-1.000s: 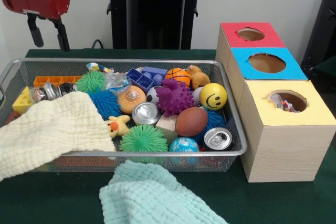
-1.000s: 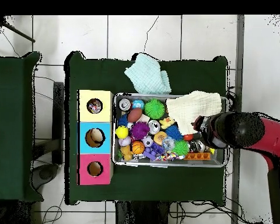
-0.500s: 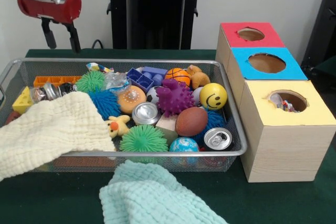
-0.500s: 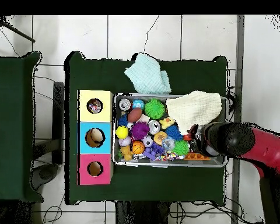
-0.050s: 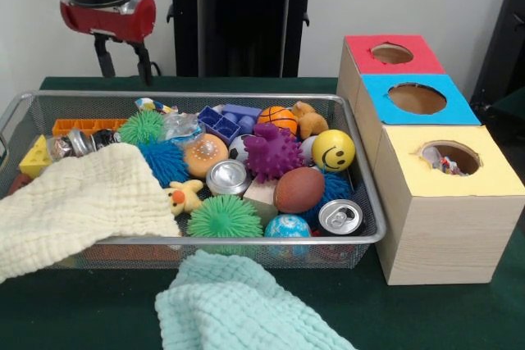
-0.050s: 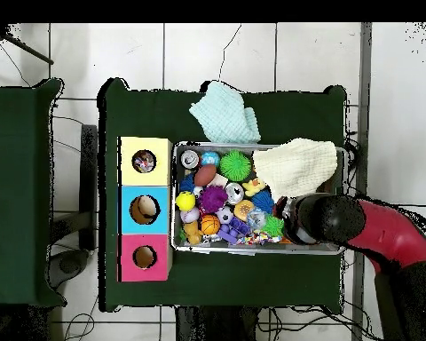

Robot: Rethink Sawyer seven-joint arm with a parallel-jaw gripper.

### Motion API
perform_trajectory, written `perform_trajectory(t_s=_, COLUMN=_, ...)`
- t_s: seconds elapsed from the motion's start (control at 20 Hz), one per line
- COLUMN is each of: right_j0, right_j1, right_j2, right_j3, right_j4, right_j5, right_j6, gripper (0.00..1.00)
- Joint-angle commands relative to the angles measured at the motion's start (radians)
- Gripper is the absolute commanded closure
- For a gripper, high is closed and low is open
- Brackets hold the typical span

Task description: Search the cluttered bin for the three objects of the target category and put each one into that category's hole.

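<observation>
Fingers (image 5: 123, 62) hang spread and empty above the wire bin's (image 5: 246, 96) back rim, having slid sideways toward its middle over the last second; probably still choosing a target; toys fill the bin, a cream cloth (image 5: 78, 202) covers one end, hiding some; three holed boxes (image 5: 443, 178) stand beside it on the worktop (image 5: 98, 309).

Wire-mesh metal bin (image 5: 246, 97), waffle-textured cloths (image 5: 78, 202), shiny cans (image 5: 227, 176), matt wooden boxes (image 5: 447, 231).
</observation>
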Motion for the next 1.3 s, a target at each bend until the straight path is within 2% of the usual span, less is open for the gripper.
perform_trajectory(t_s=0.05, right_j0=0.082, right_j1=-0.021, right_j2=-0.067, right_j3=0.114, right_j4=0.064, right_j5=-0.101, right_j6=0.241, gripper=0.0)
perform_trajectory(t_s=0.4, right_j0=0.162, right_j1=0.015, right_j2=-0.125, right_j3=0.115, right_j4=0.104, right_j5=-0.164, right_j6=0.27, gripper=0.0)
perform_trajectory(t_s=0.55, right_j0=0.172, right_j1=0.046, right_j2=-0.139, right_j3=0.086, right_j4=0.112, right_j5=-0.18, right_j6=0.244, gripper=0.0)
perform_trajectory(t_s=0.85, right_j0=0.138, right_j1=0.118, right_j2=-0.135, right_j3=0.008, right_j4=0.125, right_j5=-0.173, right_j6=0.143, gripper=0.0)
perform_trajectory(t_s=1.1, right_j0=0.106, right_j1=0.148, right_j2=-0.118, right_j3=-0.058, right_j4=0.122, right_j5=-0.138, right_j6=0.073, gripper=0.0)
perform_trajectory(t_s=1.3, right_j0=0.074, right_j1=0.168, right_j2=-0.099, right_j3=-0.08, right_j4=0.112, right_j5=-0.13, right_j6=0.03, gripper=0.0)
